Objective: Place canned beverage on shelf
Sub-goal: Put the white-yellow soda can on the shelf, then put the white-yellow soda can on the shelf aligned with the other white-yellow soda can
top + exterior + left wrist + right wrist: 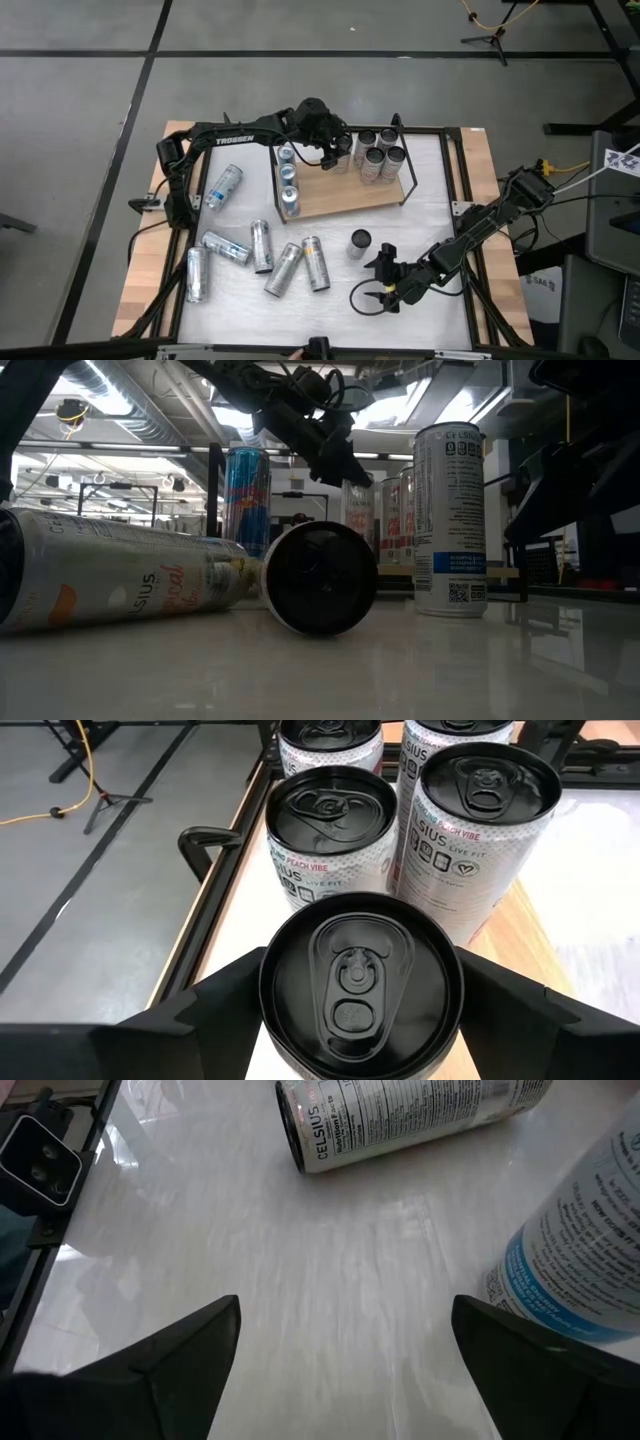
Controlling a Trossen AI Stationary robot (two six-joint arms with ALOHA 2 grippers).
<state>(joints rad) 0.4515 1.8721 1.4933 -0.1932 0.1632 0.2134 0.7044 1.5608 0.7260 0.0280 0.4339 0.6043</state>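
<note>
A: Left hand (338,150), location and state?
B: At the rear edge of the shelf (345,198), just beside the cluster of upright cans (382,155). Pinching a canned beverage (360,982) by its sides, one dark finger (215,1010) on either flank, black lid and pull tab facing the wrist camera.

A: Canned beverage resting on the board or lifted?
B: Cannot tell. Upright in the grip, close behind it two Celsius cans (330,830) with matching black lids, two more beyond those.

A: Other contents of the shelf?
B: A row of blue-and-silver cans (289,178) along the left end of the light-brown board. Black wire frame at both ends.

A: Right hand (385,285)?
B: Low over the white table (430,200), near the front right corner. Fingers (190,1350) spread wide, nothing between them. Just beside it, an upright can (360,241) with a blue band on its label, apart from both fingers.

A: Loose cans on the table?
B: Six lying on their sides, left of and in front of the shelf: one alone (225,185) near the left arm, five (262,245) scattered toward the front edge. In the low view, one with its dark base (320,578) toward the camera, a longer silver one (120,580) touching it on the left.
</note>
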